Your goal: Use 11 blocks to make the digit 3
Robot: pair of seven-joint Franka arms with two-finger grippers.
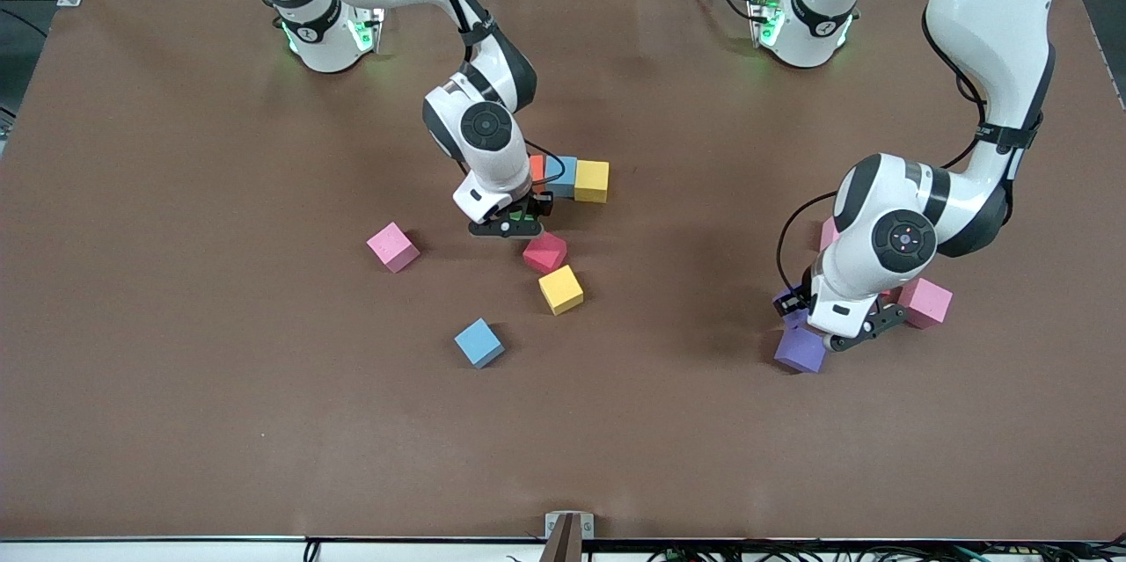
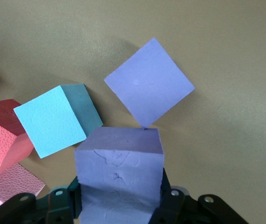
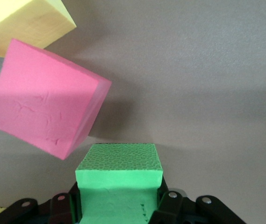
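The right claw (image 1: 519, 217) grips a green cube (image 3: 118, 179) between its closed fingers, low over the brown desk (image 1: 220, 368) and just beside the start of the figure: an orange cube (image 1: 537, 166), a blue cube (image 1: 560, 175) and a yellow cube (image 1: 592, 181) touching in one short row near the middle of the desk. That row lies on the robots' side of the claw. A red cube (image 1: 544, 251) sits tilted just beside the claw on the front camera's side, with a second yellow cube (image 1: 560, 289) touching or nearly touching it and nearer the camera again.

The coming move appears to turn on this: the green cube has to go down square against the row's orange end, not the yellow end, to begin the joining column of the 3. The right arm is much the nearer one to that spot.

The left claw (image 1: 805, 320) is closed on a purple cube (image 2: 118, 172) at the left arm's end of the desk, well apart from the row. A second purple cube (image 1: 800, 350) lies on the desk just beside it, turned corner-on in the left wrist view, and a light blue cube (image 2: 53, 120) and a red one (image 2: 2, 137) sit close by. A pink cube (image 1: 924, 302) rests near that claw; another pink cube (image 1: 392, 246) and a loose blue cube (image 1: 478, 342) lie toward the right arm's end.
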